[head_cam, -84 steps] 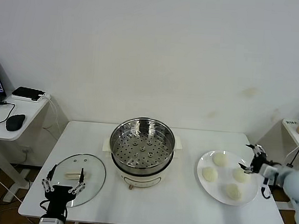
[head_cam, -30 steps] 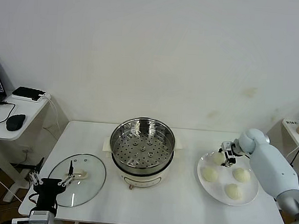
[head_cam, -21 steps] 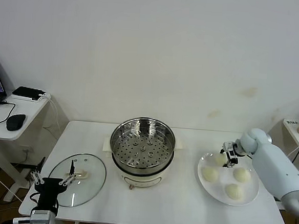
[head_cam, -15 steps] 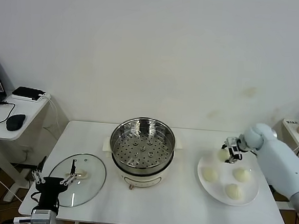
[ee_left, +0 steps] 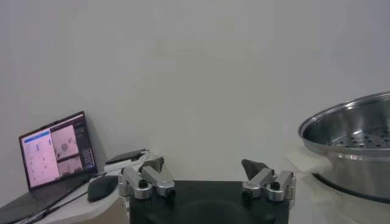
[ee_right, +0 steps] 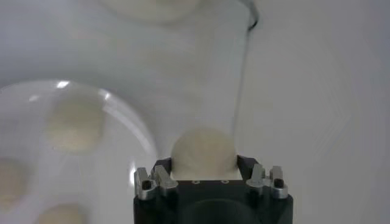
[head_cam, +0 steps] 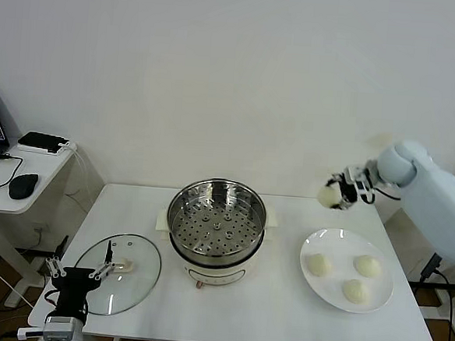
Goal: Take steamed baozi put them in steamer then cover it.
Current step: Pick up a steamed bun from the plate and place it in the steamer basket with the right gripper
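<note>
Head view: the right gripper (head_cam: 337,193) hangs in the upper right of the frame, above the table (head_cam: 272,314) and beyond the back edge of the white plate (head_cam: 346,270), its jaws closed around one steamed baozi (head_cam: 329,195). The right wrist view shows that bun (ee_right: 203,152) seated between the fingers (ee_right: 145,180), with the plate (ee_right: 137,125) far below at the left of that frame. Three more buns (head_cam: 318,264) lie on the plate at the lower right of the head view, set apart from one another. The steamer stands at the centre of the frame, uncovered, its perforated tray bare. The cover (head_cam: 119,261) lies flat on the table at the lower left, handle up, well apart from the steamer. The left gripper (head_cam: 78,272) sits at the bottom left edge, at the near rim of the cover, its jaws spread wide and holding nothing; the left wrist view shows the two fingers (ee_left: 146,180) far apart. A laptop (ee_left: 56,150) and a mouse (head_cam: 23,185) rest on a side desk (head_cam: 32,166) at the far left.
</note>
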